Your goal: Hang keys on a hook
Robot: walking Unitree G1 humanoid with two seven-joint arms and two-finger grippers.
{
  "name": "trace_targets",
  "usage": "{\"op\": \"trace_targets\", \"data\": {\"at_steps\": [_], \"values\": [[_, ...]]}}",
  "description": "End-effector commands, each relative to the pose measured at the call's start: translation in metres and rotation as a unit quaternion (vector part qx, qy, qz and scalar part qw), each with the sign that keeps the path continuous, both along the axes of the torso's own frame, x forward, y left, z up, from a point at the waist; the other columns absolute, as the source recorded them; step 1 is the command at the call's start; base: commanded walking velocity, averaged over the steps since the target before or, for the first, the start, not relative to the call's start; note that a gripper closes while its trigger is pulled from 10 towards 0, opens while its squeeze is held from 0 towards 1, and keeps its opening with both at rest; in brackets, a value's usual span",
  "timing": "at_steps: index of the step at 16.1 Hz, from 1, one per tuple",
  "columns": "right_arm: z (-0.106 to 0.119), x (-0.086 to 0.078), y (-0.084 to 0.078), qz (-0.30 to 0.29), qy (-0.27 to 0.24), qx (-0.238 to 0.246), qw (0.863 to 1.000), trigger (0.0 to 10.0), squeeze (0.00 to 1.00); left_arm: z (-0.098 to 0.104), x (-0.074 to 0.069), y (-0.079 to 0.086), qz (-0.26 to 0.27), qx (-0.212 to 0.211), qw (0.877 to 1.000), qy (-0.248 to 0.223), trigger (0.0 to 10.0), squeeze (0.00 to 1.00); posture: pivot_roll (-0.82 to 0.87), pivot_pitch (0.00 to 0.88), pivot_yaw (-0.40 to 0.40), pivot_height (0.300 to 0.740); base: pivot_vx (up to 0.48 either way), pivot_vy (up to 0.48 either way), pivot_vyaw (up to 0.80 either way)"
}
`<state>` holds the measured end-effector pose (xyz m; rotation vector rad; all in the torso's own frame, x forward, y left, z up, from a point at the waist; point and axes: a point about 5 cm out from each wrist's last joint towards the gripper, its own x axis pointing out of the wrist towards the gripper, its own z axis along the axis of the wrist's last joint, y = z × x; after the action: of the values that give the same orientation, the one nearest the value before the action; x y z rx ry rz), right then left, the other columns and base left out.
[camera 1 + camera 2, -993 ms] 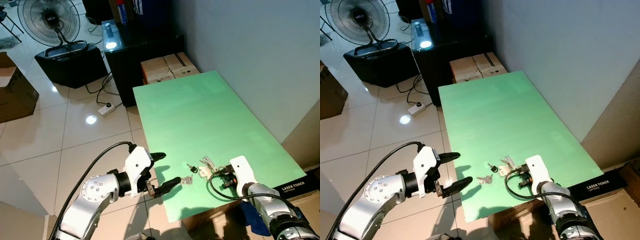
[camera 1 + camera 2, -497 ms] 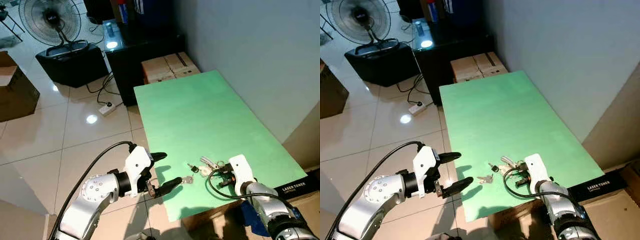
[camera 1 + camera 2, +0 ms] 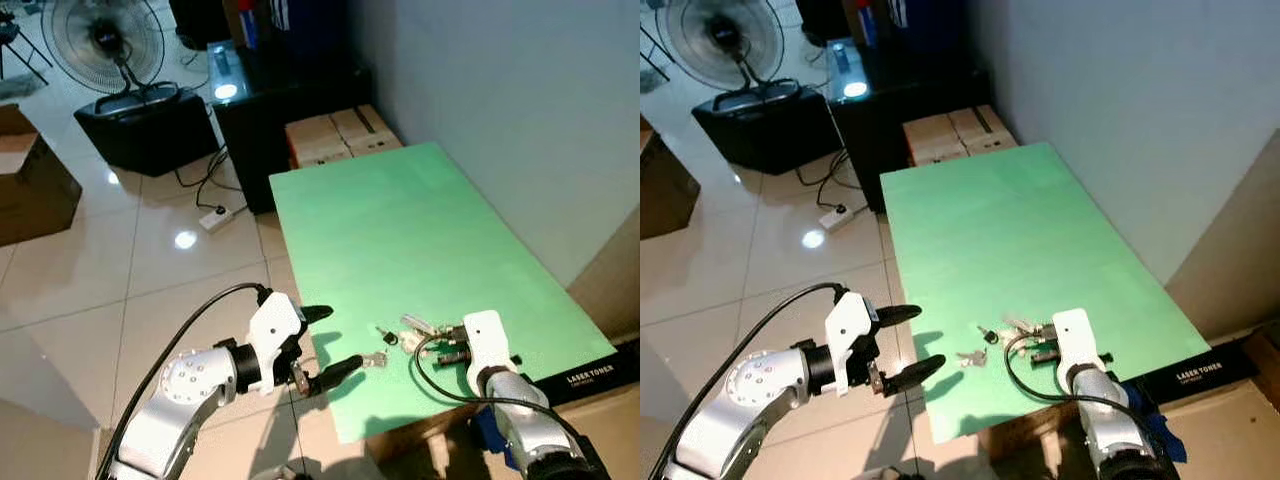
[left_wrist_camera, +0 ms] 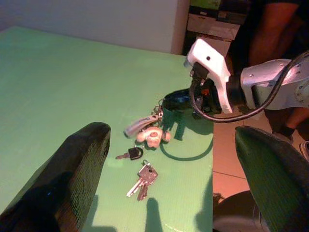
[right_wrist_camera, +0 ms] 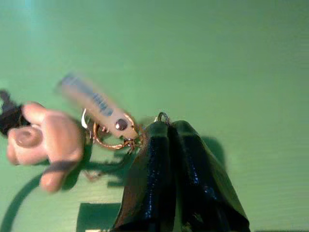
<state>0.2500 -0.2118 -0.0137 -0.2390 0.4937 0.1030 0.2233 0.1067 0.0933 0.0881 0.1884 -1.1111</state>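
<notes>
Right gripper (image 5: 166, 126): I saw its 2 fingers pressed together, pinching a small ring of the key bunch (image 4: 147, 131).
Left gripper (image 3: 322, 343): spread wide, holding nothing, at the table's (image 3: 400, 210) near left edge.
Keys: bunch on the near part of the green table; a loose pair of keys (image 4: 141, 179) and a small black-headed key lay to its left.
Axis: the tan fob (image 5: 96, 104) ran long, pointing away from the fingers.
Risk: I judged the ring grip thin; a quick lift could slip it.
</notes>
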Motion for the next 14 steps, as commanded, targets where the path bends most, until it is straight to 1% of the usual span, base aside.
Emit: {"op": "trace_targets", "data": {"at_steps": [1, 4, 5, 6, 7, 8, 9, 11, 12, 13, 14], "values": [[0.001, -0.002, 0.003, -0.008, -0.014, -0.005, 1.000, 0.0, 0.00, 0.000, 0.001, 0.002, -0.004, 0.006, 1.000, -0.002, 10.0, 0.00, -0.05, 0.008, 0.143, 0.740, 0.000, 0.000, 0.00], [0.005, -0.001, 0.006, -0.019, -0.036, -0.012, 0.999, 0.0, 0.00, 0.000, 0.002, 0.003, -0.005, 0.008, 1.000, -0.004, 10.0, 0.00, -0.05, 0.006, 0.145, 0.740, 0.000, 0.000, 0.00], [0.002, -0.002, 0.009, -0.010, -0.026, -0.012, 1.000, 0.0, 0.00, 0.001, 0.002, 0.003, -0.006, 0.008, 1.000, -0.004, 10.0, 0.00, -0.05, 0.006, 0.145, 0.740, 0.000, 0.000, 0.00], [-0.004, -0.004, 0.013, 0.005, 0.001, -0.019, 1.000, 0.0, 0.00, 0.000, 0.002, 0.002, -0.006, 0.009, 1.000, -0.004, 10.0, 0.00, -0.05, 0.004, 0.142, 0.740, 0.000, 0.000, 0.00], [-0.010, -0.007, 0.015, 0.020, 0.028, -0.031, 0.999, 0.2, 0.00, 0.001, 0.003, 0.002, -0.005, 0.009, 1.000, -0.005, 10.0, 0.00, -0.04, 0.006, 0.140, 0.740, 0.000, 0.000, 0.00], [-0.012, -0.007, 0.016, 0.028, 0.037, -0.041, 0.998, 3.4, 0.00, 0.001, 0.003, 0.001, -0.003, 0.009, 1.000, -0.006, 10.0, 0.00, -0.04, 0.006, 0.136, 0.740, 0.000, 0.000, 0.00], [-0.015, -0.009, 0.015, 0.027, 0.056, -0.047, 0.997, 10.0, 0.00, 0.000, 0.003, 0.001, -0.001, 0.010, 1.000, -0.007, 10.0, 0.00, -0.04, 0.006, 0.136, 0.740, 0.000, 0.000, 0.00], [-0.019, -0.011, 0.016, 0.033, 0.080, -0.048, 0.995, 10.0, 0.00, 0.000, 0.004, 0.002, 0.002, 0.011, 1.000, -0.008, 10.0, 0.00, -0.04, 0.004, 0.128, 0.740, 0.000, 0.000, 0.00], [-0.019, -0.011, 0.017, 0.037, 0.083, -0.044, 0.995, 10.0, 0.67, 0.000, 0.004, 0.002, 0.003, 0.011, 1.000, -0.008, 10.0, 0.00, -0.04, 0.003, 0.127, 0.740, 0.000, 0.000, 0.00], [-0.020, -0.011, 0.020, 0.047, 0.091, -0.029, 0.994, 10.0, 1.00, 0.000, 0.004, 0.003, 0.004, 0.012, 1.000, -0.008, 10.0, 0.00, -0.04, 0.003, 0.127, 0.740, 0.000, 0.000, 0.00], [-0.019, -0.010, 0.022, 0.053, 0.092, -0.021, 0.994, 10.0, 1.00, 0.000, 0.004, 0.003, 0.005, 0.013, 1.000, -0.008, 10.0, 0.00, -0.03, 0.004, 0.125, 0.740, 0.000, 0.000, 0.00]]}}
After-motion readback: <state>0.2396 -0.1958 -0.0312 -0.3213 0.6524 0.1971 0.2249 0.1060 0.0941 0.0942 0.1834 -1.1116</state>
